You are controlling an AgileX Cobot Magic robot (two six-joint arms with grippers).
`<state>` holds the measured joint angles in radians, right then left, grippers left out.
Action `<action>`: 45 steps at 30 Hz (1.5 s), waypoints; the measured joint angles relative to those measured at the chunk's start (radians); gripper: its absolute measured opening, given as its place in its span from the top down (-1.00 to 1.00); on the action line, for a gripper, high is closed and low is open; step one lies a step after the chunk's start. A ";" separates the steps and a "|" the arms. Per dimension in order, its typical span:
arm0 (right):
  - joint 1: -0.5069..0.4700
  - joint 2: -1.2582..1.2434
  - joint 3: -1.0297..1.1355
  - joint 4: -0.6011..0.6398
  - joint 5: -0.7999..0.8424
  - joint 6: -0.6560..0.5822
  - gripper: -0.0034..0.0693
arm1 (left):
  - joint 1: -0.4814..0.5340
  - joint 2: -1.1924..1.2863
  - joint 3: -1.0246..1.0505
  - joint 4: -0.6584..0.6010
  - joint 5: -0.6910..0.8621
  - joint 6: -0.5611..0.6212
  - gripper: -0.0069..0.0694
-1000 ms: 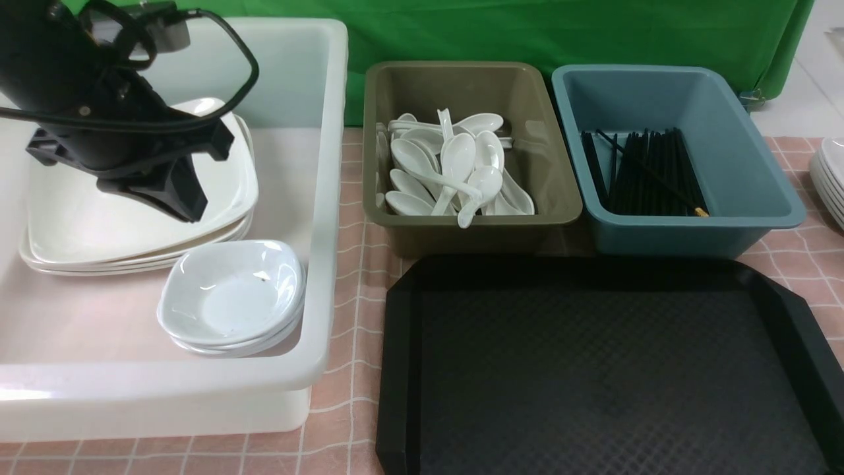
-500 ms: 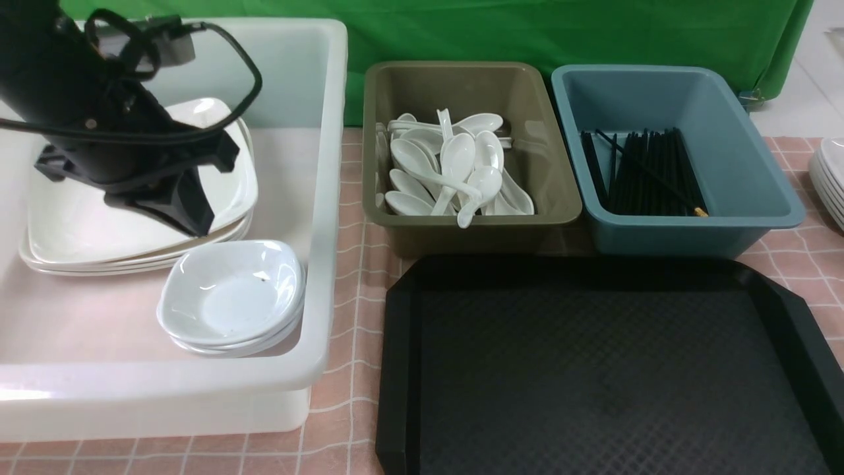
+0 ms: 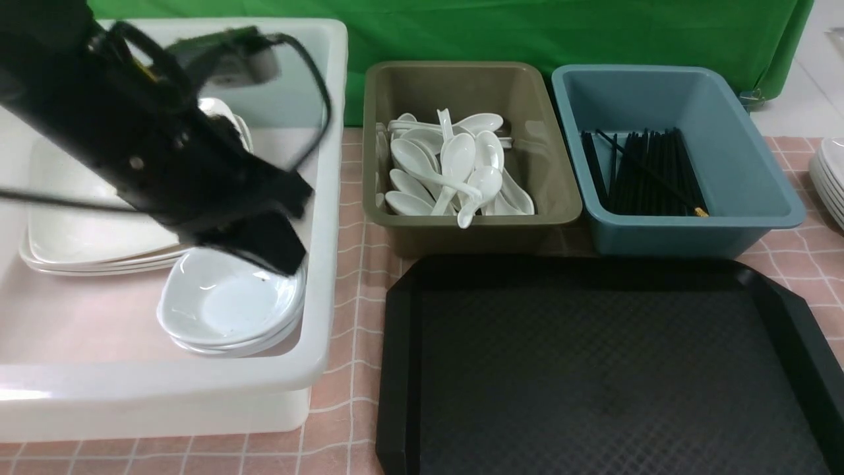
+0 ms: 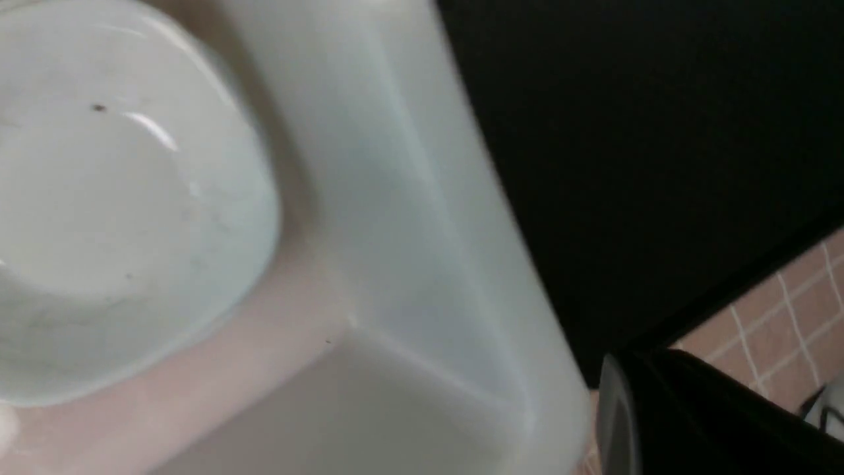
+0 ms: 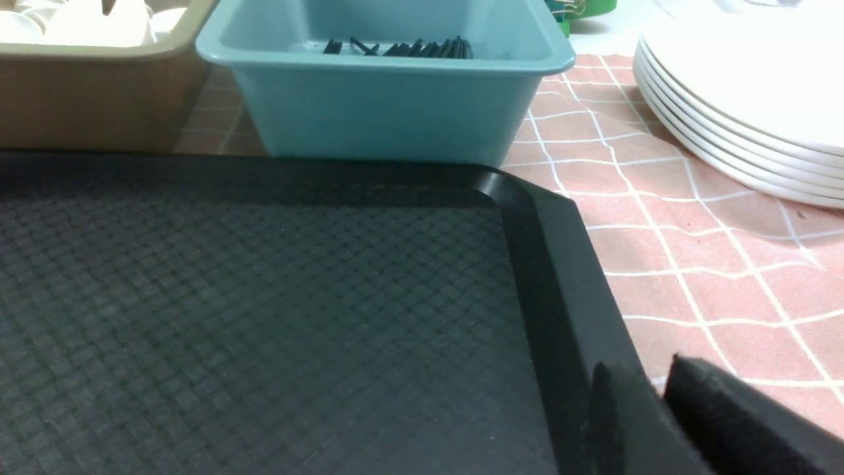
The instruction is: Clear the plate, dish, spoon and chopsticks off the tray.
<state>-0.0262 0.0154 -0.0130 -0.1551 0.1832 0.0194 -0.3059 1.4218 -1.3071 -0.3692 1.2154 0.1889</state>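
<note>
Our left arm (image 3: 165, 165) hangs blurred over the white tub (image 3: 326, 198), hiding part of the plate (image 3: 79, 231) stacked there; small dishes (image 3: 231, 303) sit beneath it. Spoons (image 3: 455, 171) fill the olive bin (image 3: 560, 191), chopsticks (image 3: 649, 171) the blue bin (image 3: 758, 191). Our left gripper (image 3: 267, 247) seems pressed together, holding nothing. The right gripper (image 5: 649, 409) we cannot judge; two dark fingers show over the tray (image 3: 395, 369) rim. The tray floor lies bare; more plates (image 5: 738, 112) stand beside it.
</note>
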 joint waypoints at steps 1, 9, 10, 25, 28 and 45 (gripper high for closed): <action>0.000 0.000 0.000 0.000 0.000 0.000 0.47 | -0.042 -0.034 0.013 0.026 0.000 -0.001 0.82; 0.000 0.000 0.000 -0.001 -0.001 0.000 0.41 | -0.272 -0.408 0.316 0.097 -0.244 -0.189 0.82; 0.000 0.000 0.000 -0.001 -0.001 0.000 0.40 | -0.287 -0.467 0.379 0.097 -0.340 -0.206 0.82; 0.000 0.000 0.000 -0.001 -0.001 0.000 0.31 | -0.308 -0.959 1.024 0.190 -1.266 -0.260 0.82; 0.000 0.000 0.000 -0.001 -0.001 0.000 0.29 | -0.308 -0.974 1.059 0.230 -1.245 -0.259 0.82; 0.000 0.000 0.000 -0.001 -0.001 0.000 0.25 | 0.105 -1.099 1.166 0.369 -1.072 -0.257 0.81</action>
<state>-0.0262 0.0154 -0.0130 -0.1561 0.1822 0.0194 -0.2008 0.3230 -0.1416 0.0000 0.1436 -0.0676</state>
